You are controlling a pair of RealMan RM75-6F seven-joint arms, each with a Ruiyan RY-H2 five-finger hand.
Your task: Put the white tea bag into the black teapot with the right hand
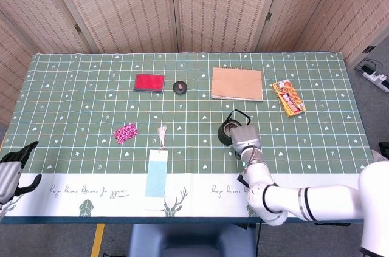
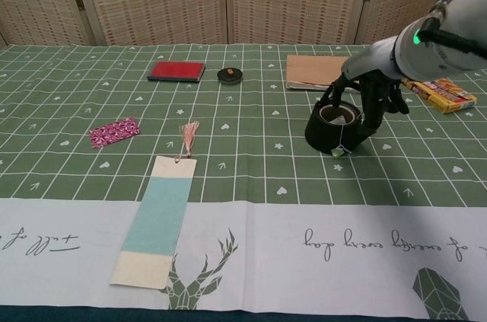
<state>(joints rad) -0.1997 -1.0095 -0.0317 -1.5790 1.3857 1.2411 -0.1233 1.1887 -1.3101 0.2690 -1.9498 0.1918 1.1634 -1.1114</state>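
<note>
The white tea bag (image 2: pixel 338 116) seems to sit inside the black teapot (image 2: pixel 332 127) now — in the chest view something pale shows in the open top, and a thin string (image 2: pixel 342 138) hangs over the pot's near side down to a small green tag (image 2: pixel 337 152) just above the green tablecloth (image 2: pixel 251 124). The right hand (image 2: pixel 378 101) is beside the pot, on its far right side, with its fingers pointing down; I cannot tell if it has let go or if it holds the string. The left hand (image 1: pixel 12 169) rests at the table's near left edge with its fingers apart and nothing in it. A tea bag is very light and soft, and it can tear or flop, so a tiny pinch is enough. The best place to hold it is the string or the tag — not the soft bag. The pot looks heavy and hard, so it will likely stay put unless the handle (image 2: pixel 332 94) gets bumped.
</note>
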